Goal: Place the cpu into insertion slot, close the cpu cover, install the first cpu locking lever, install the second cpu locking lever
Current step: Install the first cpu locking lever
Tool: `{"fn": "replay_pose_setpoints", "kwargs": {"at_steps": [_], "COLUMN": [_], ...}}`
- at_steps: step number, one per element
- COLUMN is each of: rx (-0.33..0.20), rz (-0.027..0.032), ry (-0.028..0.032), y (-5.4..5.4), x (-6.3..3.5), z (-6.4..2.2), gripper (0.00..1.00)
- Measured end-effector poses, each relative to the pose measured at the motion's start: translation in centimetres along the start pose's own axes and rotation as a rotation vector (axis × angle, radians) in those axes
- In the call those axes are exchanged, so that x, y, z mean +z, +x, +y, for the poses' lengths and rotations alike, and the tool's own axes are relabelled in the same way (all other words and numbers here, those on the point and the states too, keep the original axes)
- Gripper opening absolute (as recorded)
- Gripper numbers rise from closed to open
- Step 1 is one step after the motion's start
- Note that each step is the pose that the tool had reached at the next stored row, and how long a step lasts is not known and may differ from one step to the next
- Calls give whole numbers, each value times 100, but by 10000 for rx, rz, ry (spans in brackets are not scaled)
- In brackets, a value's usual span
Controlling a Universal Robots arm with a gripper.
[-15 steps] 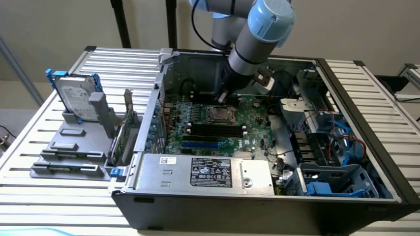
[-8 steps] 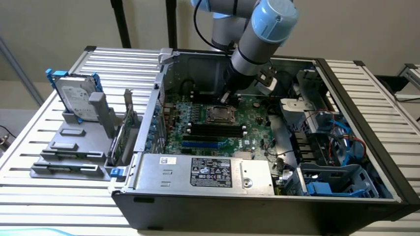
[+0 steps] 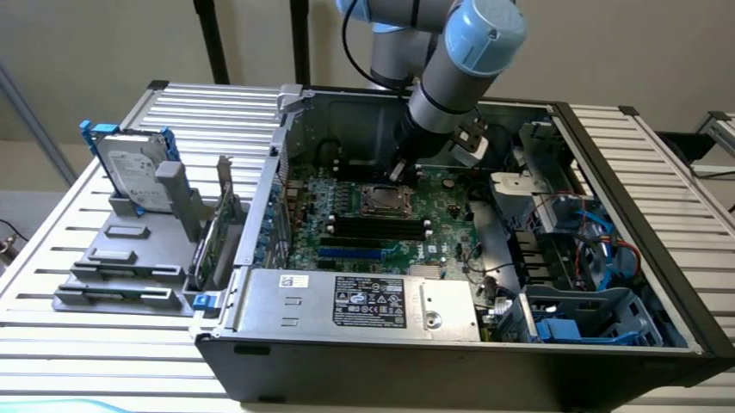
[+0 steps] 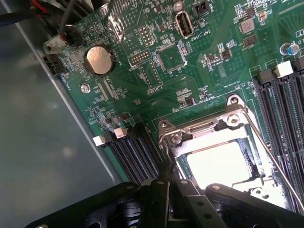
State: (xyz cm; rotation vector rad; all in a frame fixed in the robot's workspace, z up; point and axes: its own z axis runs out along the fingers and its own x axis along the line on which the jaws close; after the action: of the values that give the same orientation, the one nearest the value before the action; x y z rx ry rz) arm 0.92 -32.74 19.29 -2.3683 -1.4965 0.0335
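The insertion slot (image 3: 385,202) sits mid-motherboard inside the open computer case. In the wrist view the cpu (image 4: 218,164) shows as a bright pale square through the window of the silvery cpu cover (image 4: 209,129), which lies flat over it. One thin locking lever (image 4: 275,166) runs along one side of the socket. The other lever's end (image 4: 166,149) is at the socket corner nearest my gripper (image 4: 167,183). The black fingers are shut together, and their tip touches that lever end. In the exterior view the gripper (image 3: 398,172) hangs just behind the socket.
Long black memory slots (image 4: 133,154) flank the socket on both sides. A coin battery (image 4: 99,60) lies further off. A grey labelled power-supply box (image 3: 367,301) fills the case front, cables (image 3: 574,232) crowd the exterior view's right, and a hard drive (image 3: 132,172) stands outside on the left.
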Motion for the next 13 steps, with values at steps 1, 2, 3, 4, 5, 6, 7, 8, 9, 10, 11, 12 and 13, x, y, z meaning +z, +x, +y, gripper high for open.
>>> {"fn": "replay_pose_setpoints", "kwargs": {"at_steps": [1,2,3,4,5,6,7,8,9,10,11,12,13], "rx": [0,0,0,0,0,0,1,1,0,-1,-2,-5,-9], "rz": [0,1,0,-1,-2,-2,0,1,3,5,11,19,29], "ry": [0,0,0,0,0,0,0,0,1,2,4,9,15], "y": [2,4,5,6,7,8,9,9,9,10,10,10,9], "x": [2,3,4,4,4,5,5,5,5,5,5,5,5], "z": [5,10,13,17,19,21,22,23,24,25,25,25,25], "gripper": [11,11,11,11,11,11,11,11,11,11,11,11,11]}}
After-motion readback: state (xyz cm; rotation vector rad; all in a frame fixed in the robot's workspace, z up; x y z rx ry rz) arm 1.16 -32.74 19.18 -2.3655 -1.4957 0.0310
